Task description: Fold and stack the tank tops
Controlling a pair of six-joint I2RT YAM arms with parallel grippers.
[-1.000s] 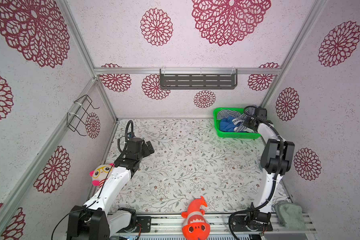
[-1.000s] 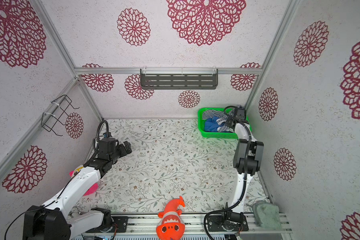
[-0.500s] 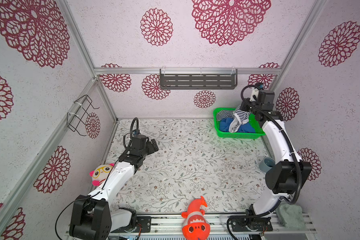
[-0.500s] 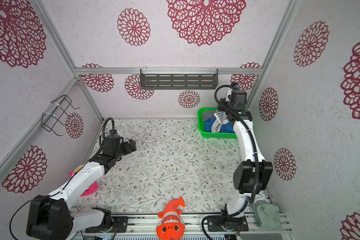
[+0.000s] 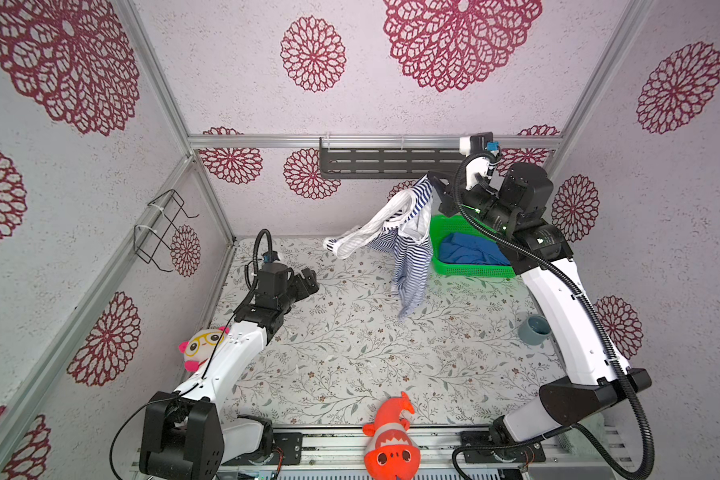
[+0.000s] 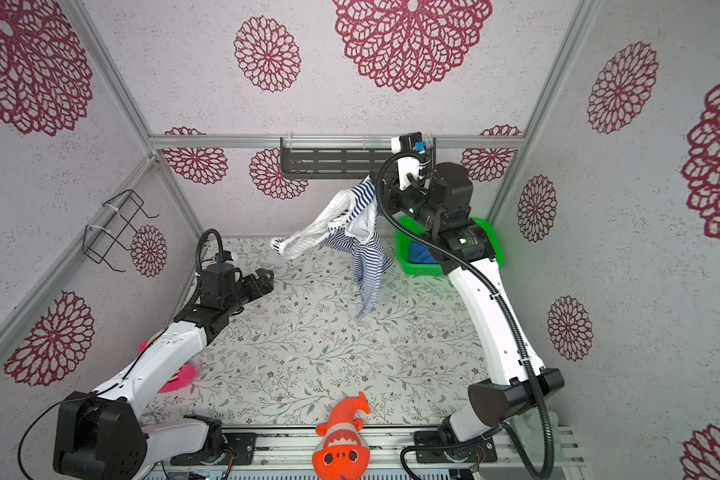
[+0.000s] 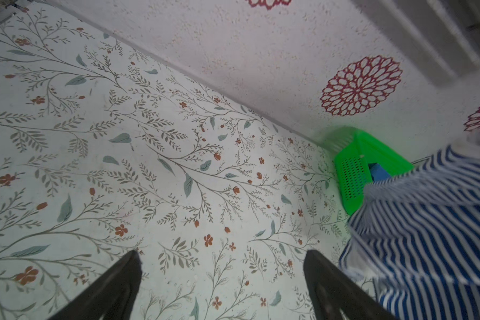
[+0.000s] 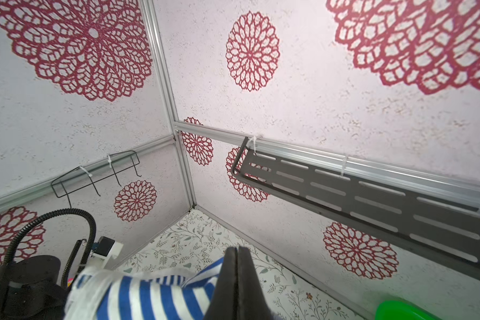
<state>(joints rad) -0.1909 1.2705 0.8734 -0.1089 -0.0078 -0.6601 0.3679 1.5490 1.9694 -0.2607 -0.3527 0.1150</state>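
1. The blue tank top (image 6: 422, 253) is mostly hidden behind the right arm (image 6: 487, 307) and green basket (image 6: 416, 271) wall
2. The striped tank top (image 7: 427, 235) is blurred, cut off at the left wrist view's edge
3. The pink plush (image 6: 179, 376) lies mostly hidden under the left arm (image 6: 159, 355)

The floral table (image 5: 350, 353) carries a green basket (image 5: 470, 271) just below the right gripper (image 5: 433, 183), a grey cup (image 5: 535, 330) well in front of it, and a doll (image 5: 200, 347) beside the left arm.
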